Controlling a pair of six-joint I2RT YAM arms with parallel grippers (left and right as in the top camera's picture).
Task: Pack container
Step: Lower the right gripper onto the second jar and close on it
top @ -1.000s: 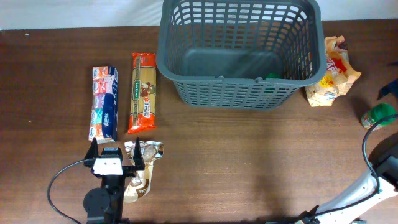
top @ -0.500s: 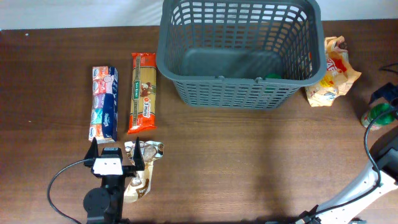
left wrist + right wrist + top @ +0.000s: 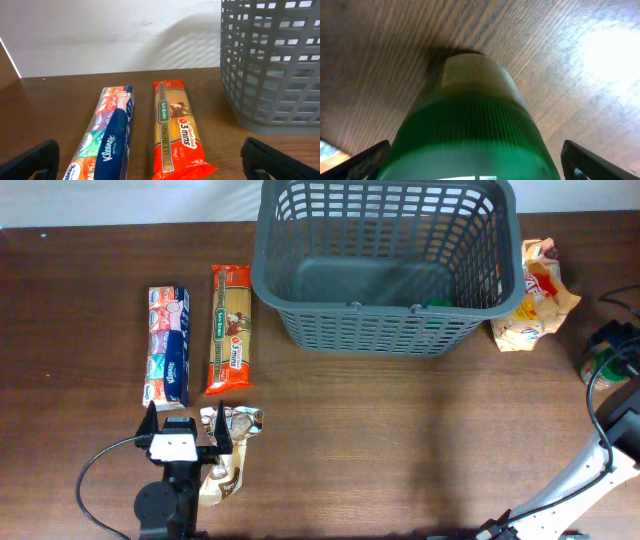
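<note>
The dark grey lattice basket (image 3: pixel 350 325) stands at the back centre, and its wall shows in the left wrist view (image 3: pixel 275 60). A small green item (image 3: pixel 437 304) lies inside it. My right gripper (image 3: pixel 612 348) is open at the right edge, its fingers on either side of a green-lidded jar (image 3: pixel 598 370). The jar fills the right wrist view (image 3: pixel 470 120) between the open fingers (image 3: pixel 476 167). My left gripper (image 3: pixel 185 425) is open and empty at the front left, beside a foil packet (image 3: pixel 230 460).
A tissue pack (image 3: pixel 167 345) and an orange spaghetti packet (image 3: pixel 230 328) lie side by side left of the basket, ahead of the left gripper (image 3: pixel 150 167). A crumpled yellow snack bag (image 3: pixel 537 295) leans at the basket's right side. A white wall stands behind the table.
My right gripper has come in over the green-lidded jar and now covers most of it. The left arm and the packets have not moved.
</note>
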